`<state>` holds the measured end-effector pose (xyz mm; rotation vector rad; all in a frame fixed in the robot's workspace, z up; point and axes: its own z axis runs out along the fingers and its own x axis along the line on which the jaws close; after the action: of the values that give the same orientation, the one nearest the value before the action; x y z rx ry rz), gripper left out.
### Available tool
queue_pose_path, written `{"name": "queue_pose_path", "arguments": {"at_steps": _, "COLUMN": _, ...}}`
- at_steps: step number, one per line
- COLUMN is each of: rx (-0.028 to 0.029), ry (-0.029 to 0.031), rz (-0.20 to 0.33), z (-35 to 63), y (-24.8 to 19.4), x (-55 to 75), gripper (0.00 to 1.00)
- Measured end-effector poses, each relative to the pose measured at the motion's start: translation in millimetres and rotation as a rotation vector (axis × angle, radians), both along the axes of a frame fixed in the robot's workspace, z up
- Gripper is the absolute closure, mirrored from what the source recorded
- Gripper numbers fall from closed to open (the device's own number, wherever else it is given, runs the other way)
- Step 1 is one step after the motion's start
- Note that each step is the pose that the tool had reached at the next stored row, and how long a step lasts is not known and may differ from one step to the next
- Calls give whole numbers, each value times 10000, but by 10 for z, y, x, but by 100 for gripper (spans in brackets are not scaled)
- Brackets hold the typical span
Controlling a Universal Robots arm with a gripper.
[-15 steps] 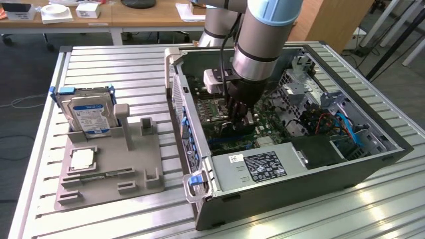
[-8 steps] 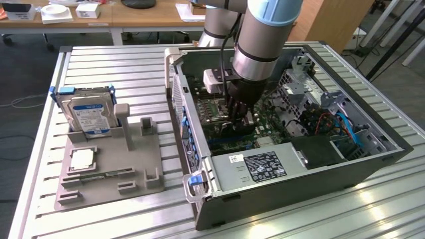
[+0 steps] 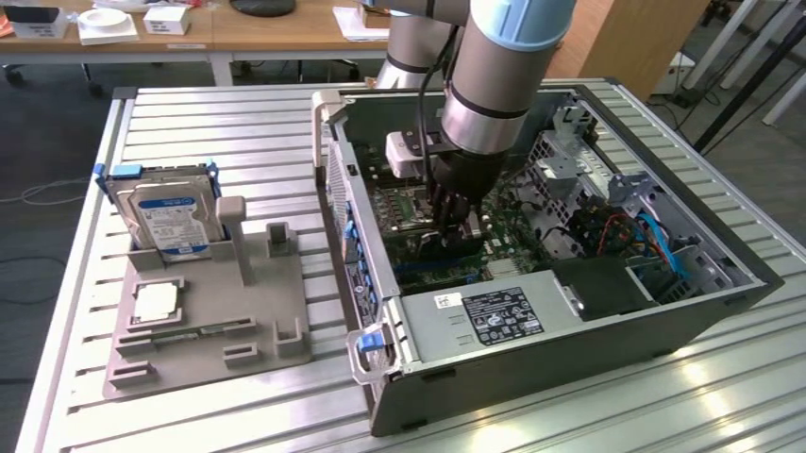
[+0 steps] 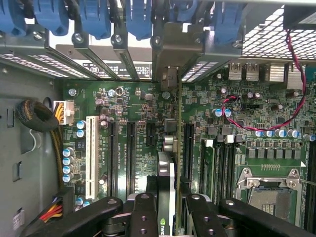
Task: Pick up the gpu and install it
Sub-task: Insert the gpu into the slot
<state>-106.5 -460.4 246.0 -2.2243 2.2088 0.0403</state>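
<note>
Looking into the open computer case (image 3: 705,311), you see that the install step is in hand, not the picking. The gripper (image 4: 167,219) is clamped on the gpu (image 4: 166,168); its black fingers (image 4: 143,217) sit on both flat faces of the card, which shows edge-on between them. In the exterior view the gripper (image 3: 456,203) is low inside the case, just over the motherboard (image 3: 504,231).

The card stands upright above the green board, between the long black expansion slots (image 4: 131,148). Its pale end bracket (image 4: 168,74) points toward the rear wall of the case, at the row of bracket bays under the blue clips (image 4: 94,19). I cannot tell if the lower edge is already in a slot or only hanging over it, because the card hides this place.

By my judgement, the seating calls for a straight push down with the card kept upright, its edge exactly over one slot and the bracket in line with its bay. A small tilt can make it jam.

The hard drive (image 3: 164,212) rests in the grey holder (image 3: 214,321) beside the case.
</note>
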Motion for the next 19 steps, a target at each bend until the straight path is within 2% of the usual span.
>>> {"name": "queue_pose_path", "arguments": {"at_steps": 2, "rx": 20, "ry": 1, "rz": 2, "z": 0, "y": -1, "x": 0, "gripper": 73}}
{"name": "queue_pose_path", "arguments": {"at_steps": 6, "rx": 106, "ry": 0, "rz": 19, "z": 1, "y": -3, "x": 0, "gripper": 73}}
{"name": "queue_pose_path", "arguments": {"at_steps": 10, "rx": 128, "ry": 0, "rz": 19, "z": 0, "y": -4, "x": 1, "gripper": 73}}
{"name": "queue_pose_path", "arguments": {"at_steps": 19, "rx": 128, "ry": 3, "rz": 19, "z": 0, "y": -4, "x": 12, "gripper": 73}}
